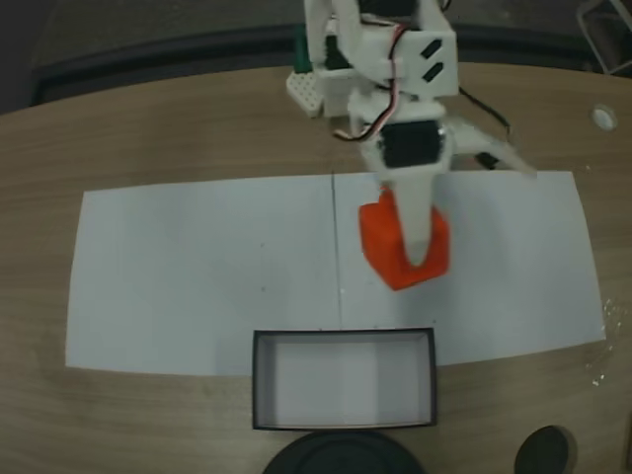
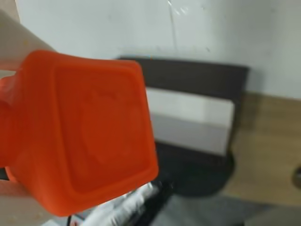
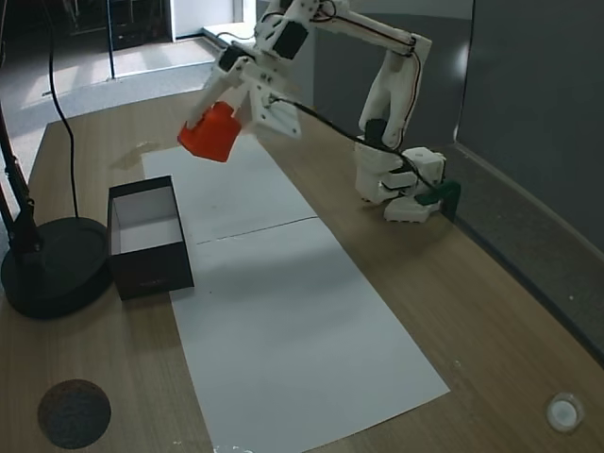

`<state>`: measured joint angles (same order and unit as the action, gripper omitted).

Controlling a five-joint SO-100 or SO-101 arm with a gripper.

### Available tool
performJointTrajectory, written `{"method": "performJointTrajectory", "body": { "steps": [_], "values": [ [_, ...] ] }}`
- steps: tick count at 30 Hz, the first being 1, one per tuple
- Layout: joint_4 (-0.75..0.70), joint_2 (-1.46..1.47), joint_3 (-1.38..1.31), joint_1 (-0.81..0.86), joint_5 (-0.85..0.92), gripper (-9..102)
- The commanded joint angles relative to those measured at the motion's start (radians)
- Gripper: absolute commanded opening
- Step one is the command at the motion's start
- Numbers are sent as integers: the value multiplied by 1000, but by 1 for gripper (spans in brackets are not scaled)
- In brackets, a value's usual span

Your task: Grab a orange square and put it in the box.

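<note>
My gripper (image 1: 420, 252) is shut on the orange square (image 1: 395, 247), holding it in the air above the white paper. In a fixed view the orange square (image 3: 212, 132) hangs well above the table, beyond and to the right of the box (image 3: 143, 241). The wrist view has the orange square (image 2: 89, 136) large at the left, gripped from its left side, with the box (image 2: 197, 113) lying below and ahead. The box (image 1: 346, 380), black-walled and white inside, stands at the paper's near edge with nothing in it.
White paper sheets (image 1: 197, 276) cover the middle of the wooden table. A black round stand base (image 3: 52, 264) sits right beside the box. The arm's base (image 3: 396, 184) is clamped at the table's far side. A dark disc (image 3: 74, 412) and a small white cap (image 3: 563, 412) lie near the edges.
</note>
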<state>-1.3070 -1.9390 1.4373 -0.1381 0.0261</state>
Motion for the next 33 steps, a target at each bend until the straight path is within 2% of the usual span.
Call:
{"method": "performJointTrajectory", "body": {
  "steps": [1,5,14,22,24,30,33],
  "values": [
    [15,12,-233,-103,-6,10],
    [18,213,-376,-115,-6,10],
    [6,719,-730,71,-14,10],
    [-55,879,-802,121,-12,11],
    [-55,894,-798,123,-14,15],
    [-101,899,-801,123,-15,38],
    [-129,868,-804,120,-15,37]
  ]
}}
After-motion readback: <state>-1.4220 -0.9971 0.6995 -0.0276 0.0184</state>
